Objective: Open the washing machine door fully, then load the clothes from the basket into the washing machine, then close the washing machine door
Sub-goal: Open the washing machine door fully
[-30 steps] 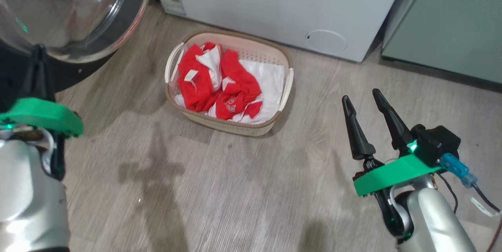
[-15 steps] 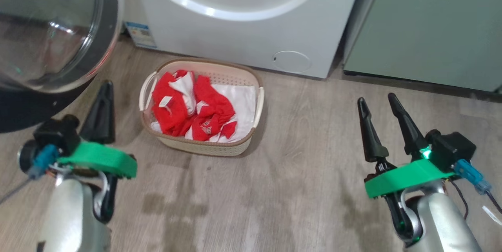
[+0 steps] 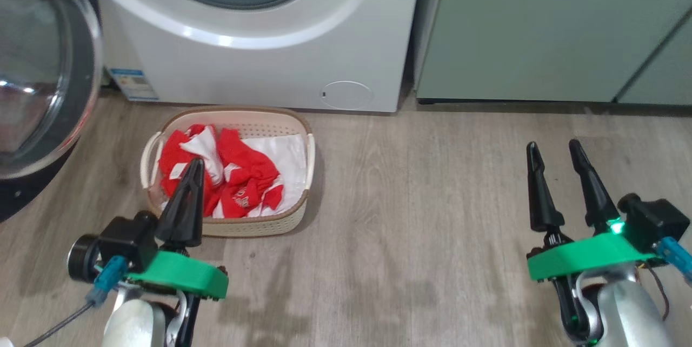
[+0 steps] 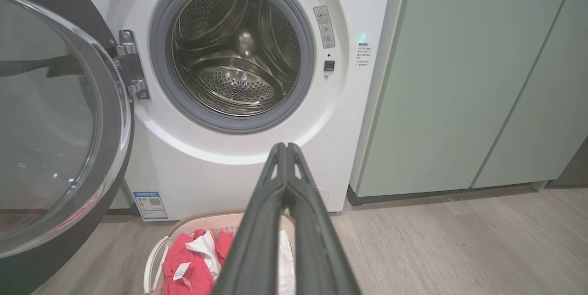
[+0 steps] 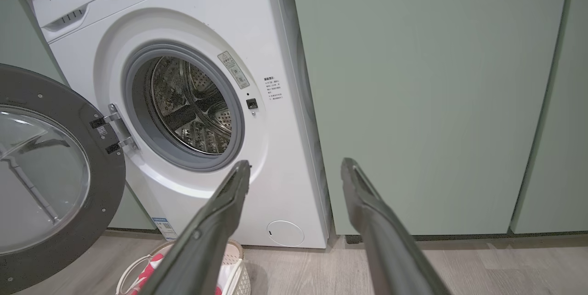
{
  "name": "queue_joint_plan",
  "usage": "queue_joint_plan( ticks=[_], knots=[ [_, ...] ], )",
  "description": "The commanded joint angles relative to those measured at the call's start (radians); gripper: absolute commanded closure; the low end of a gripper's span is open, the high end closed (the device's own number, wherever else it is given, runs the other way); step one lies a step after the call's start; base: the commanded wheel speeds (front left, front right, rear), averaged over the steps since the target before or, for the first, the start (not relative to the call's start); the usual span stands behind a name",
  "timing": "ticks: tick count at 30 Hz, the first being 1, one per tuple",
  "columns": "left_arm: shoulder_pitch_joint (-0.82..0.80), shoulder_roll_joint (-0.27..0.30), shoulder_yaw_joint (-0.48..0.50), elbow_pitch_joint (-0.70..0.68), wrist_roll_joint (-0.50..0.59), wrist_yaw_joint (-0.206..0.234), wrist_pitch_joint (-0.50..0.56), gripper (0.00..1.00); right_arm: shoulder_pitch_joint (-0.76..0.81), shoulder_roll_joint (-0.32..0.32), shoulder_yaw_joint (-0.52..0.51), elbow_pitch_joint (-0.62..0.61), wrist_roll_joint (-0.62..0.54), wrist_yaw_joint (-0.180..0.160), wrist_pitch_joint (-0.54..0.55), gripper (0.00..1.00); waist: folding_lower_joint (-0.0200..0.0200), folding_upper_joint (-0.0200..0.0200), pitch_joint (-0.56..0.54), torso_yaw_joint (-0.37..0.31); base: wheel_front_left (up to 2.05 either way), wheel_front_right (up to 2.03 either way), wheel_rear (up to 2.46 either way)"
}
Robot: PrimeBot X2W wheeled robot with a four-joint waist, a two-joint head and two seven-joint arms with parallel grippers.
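Note:
The washing machine [image 3: 259, 60] stands at the back with its door [image 3: 48, 82] swung wide open to the left; the steel drum [image 4: 236, 56] is bare. On the floor before it sits the cream basket [image 3: 259, 222], holding red clothes [image 3: 240, 182] over a white sheet. My left gripper [image 3: 194, 166] hangs shut just in front of the basket's near rim, its tip overlapping the clothes in the head view; nothing is in it. My right gripper [image 3: 554, 149] is open over bare floor, far right of the basket. In the left wrist view the shut fingers [image 4: 285, 203] point at the machine's lower front.
Pale green cabinets [image 3: 540, 28] adjoin the machine's right side. Wood-look floor [image 3: 411, 217] stretches between the basket and my right gripper. The open door's glass bowl [image 4: 46, 120] juts out at the left, close to my left arm.
The head camera has swung, shifting the whole scene left and down. My left gripper has come away from the door and now sits before the basket. The right gripper stays open.

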Motion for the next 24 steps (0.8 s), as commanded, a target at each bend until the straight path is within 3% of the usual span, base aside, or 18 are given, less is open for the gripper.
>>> queue_joint_plan(
  ticks=[1,6,12,13,14,15,24],
  knots=[
    [-0.016,0.000,0.026,-0.050,0.008,0.018,-0.005,1.00,-0.002,0.003,0.019,-0.038,-0.008,0.000,-0.011,0.00,0.0000,-0.0001,-0.001,-0.024,0.00,0.00,0.00],
    [0.005,-0.003,0.010,-0.097,-0.031,0.054,-0.005,1.00,0.011,0.003,0.015,-0.041,-0.010,0.000,-0.015,0.00,0.0000,-0.0001,0.001,-0.046,0.00,0.00,0.00],
    [0.005,-0.003,-0.010,-0.127,-0.028,0.055,-0.005,0.98,0.020,0.003,0.012,-0.035,0.001,0.000,-0.018,0.00,0.0000,-0.0001,0.006,-0.040,0.00,0.00,0.00],
    [0.007,-0.003,-0.011,-0.125,-0.024,0.057,-0.005,0.58,0.021,0.003,0.011,-0.034,0.001,0.000,-0.018,0.00,0.0000,-0.0001,0.006,-0.039,0.00,0.00,0.00],
    [0.008,-0.003,-0.012,-0.124,-0.020,0.060,-0.005,0.10,0.021,0.003,0.011,-0.033,0.001,0.000,-0.018,0.00,0.0000,-0.0001,0.005,-0.037,0.00,0.00,0.00],
    [0.010,-0.003,-0.014,-0.122,-0.018,0.063,-0.005,0.00,0.021,0.003,0.011,-0.033,0.002,0.000,-0.019,0.00,0.0000,-0.0001,0.005,-0.035,0.00,0.00,0.00],
    [0.018,-0.003,-0.026,-0.096,-0.041,0.078,-0.005,0.00,0.019,0.003,0.015,-0.033,-0.004,0.000,-0.019,0.00,0.0000,-0.0001,0.007,-0.026,0.00,0.00,0.00]
  ],
)
